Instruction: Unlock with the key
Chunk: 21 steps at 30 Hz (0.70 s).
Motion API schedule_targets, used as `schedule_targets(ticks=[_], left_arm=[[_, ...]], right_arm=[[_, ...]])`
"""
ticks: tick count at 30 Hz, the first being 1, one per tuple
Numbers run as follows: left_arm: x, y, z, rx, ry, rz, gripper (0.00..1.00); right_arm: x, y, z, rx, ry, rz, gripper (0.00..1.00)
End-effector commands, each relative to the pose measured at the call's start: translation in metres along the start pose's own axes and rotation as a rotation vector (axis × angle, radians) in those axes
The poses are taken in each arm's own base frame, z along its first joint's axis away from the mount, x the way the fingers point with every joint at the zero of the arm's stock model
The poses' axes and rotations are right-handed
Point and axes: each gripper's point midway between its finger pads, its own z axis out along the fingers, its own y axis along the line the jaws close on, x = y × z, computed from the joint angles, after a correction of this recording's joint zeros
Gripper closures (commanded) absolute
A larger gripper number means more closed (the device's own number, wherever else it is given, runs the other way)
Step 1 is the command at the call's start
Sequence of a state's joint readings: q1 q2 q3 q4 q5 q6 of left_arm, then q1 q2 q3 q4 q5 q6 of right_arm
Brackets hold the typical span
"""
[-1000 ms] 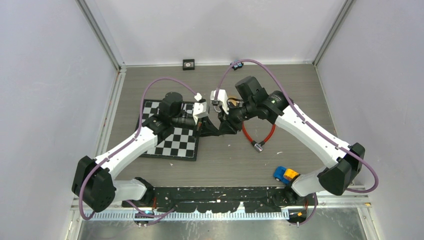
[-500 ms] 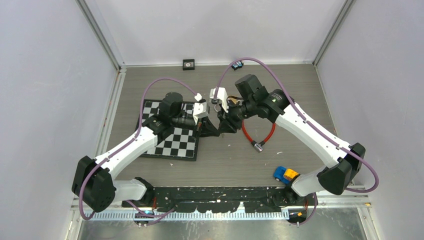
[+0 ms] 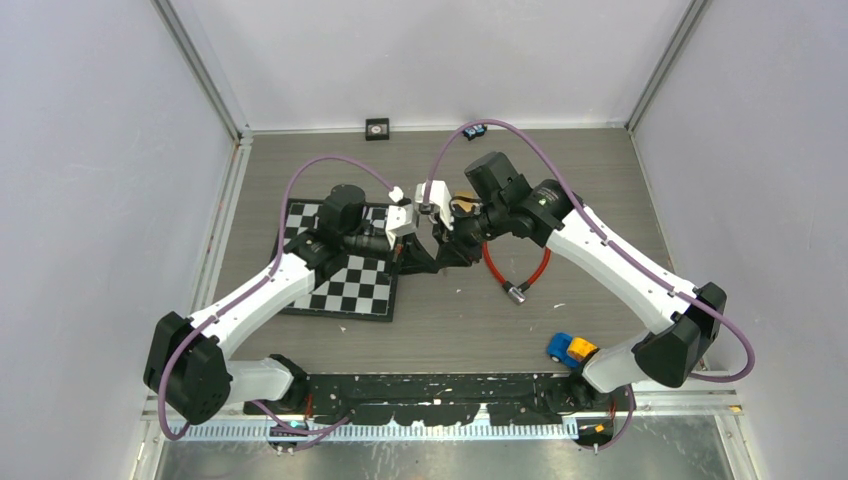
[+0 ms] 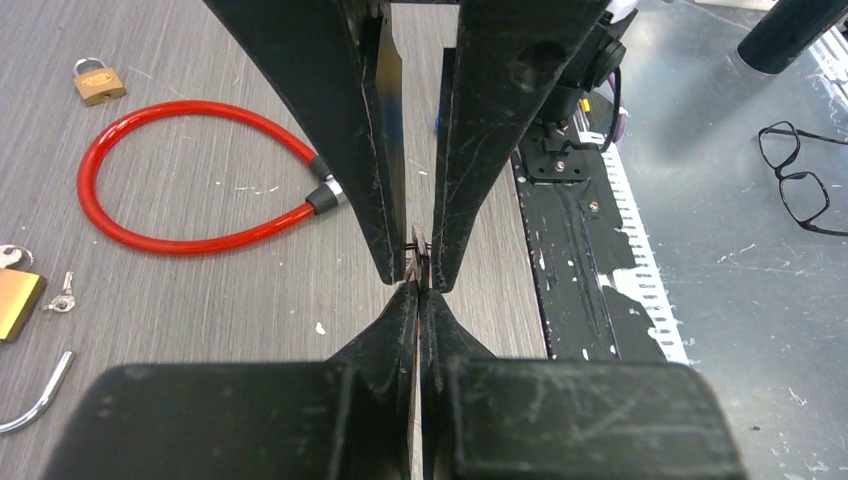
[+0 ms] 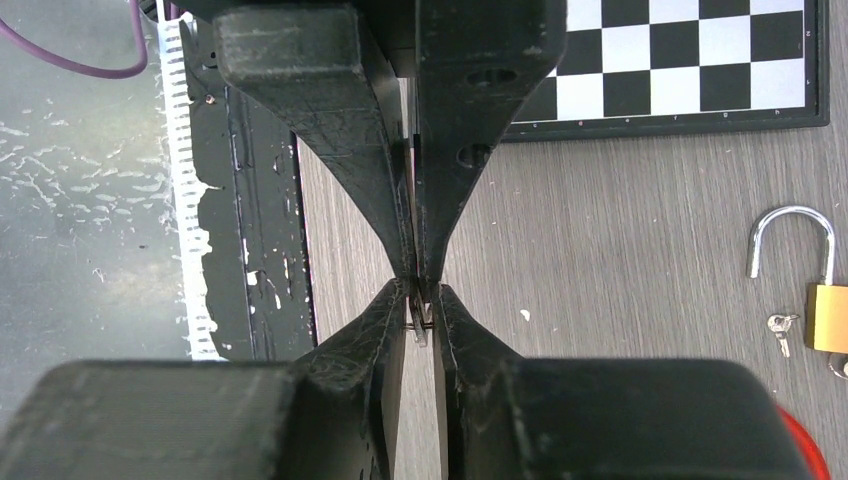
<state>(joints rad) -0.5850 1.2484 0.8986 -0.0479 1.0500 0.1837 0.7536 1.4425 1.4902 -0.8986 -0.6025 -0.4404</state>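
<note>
A small metal key (image 4: 420,262) is pinched in my left gripper (image 4: 420,286), which is shut on it. My right gripper (image 5: 421,297) meets it tip to tip above the table. Its fingers stand a narrow gap apart on either side of the key's free end (image 5: 419,325). In the top view the left gripper (image 3: 430,262) and the right gripper (image 3: 446,255) touch at mid table. A brass padlock (image 5: 826,316) with a raised shackle lies beside loose keys (image 5: 779,324). A smaller brass padlock (image 4: 99,82) and a red cable lock (image 4: 190,170) lie nearby.
A chessboard (image 3: 345,268) lies under the left arm. A blue and yellow toy car (image 3: 571,349) sits near the right arm's base. A small black item (image 3: 377,127) stands at the back wall. Glasses (image 4: 800,175) lie beyond the table's front rail.
My right gripper has stayed in place against the left gripper's tips, and its jaws have narrowed around the key. The left arm has stayed put.
</note>
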Motion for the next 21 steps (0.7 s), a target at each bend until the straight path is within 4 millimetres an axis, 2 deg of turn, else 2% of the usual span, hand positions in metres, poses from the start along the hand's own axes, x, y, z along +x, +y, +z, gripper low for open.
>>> schedule_targets(ticks=[1, 8, 12, 21], left_arm=[[-0.0171, -0.0069, -0.0027, 0.024, -0.029, 0.042, 1.0], [-0.0181, -0.007, -0.0034, 0.021, -0.03, 0.045, 1.0], [-0.0181, -0.0066, -0.0035, 0.02, -0.029, 0.043, 1.0], [-0.0205, -0.0075, -0.0063, 0.016, -0.039, 0.052, 1.0]], right_arm=[[-0.01, 0.0004, -0.0019, 0.004, -0.02, -0.032, 0.8], [-0.0061, 0.0003, -0.0006, 0.005, -0.009, -0.031, 0.87], [-0.0042, -0.0008, -0.0019, 0.018, -0.004, -0.032, 0.98], [-0.0033, -0.0061, -0.0086, 0.071, -0.027, -0.01, 0.99]])
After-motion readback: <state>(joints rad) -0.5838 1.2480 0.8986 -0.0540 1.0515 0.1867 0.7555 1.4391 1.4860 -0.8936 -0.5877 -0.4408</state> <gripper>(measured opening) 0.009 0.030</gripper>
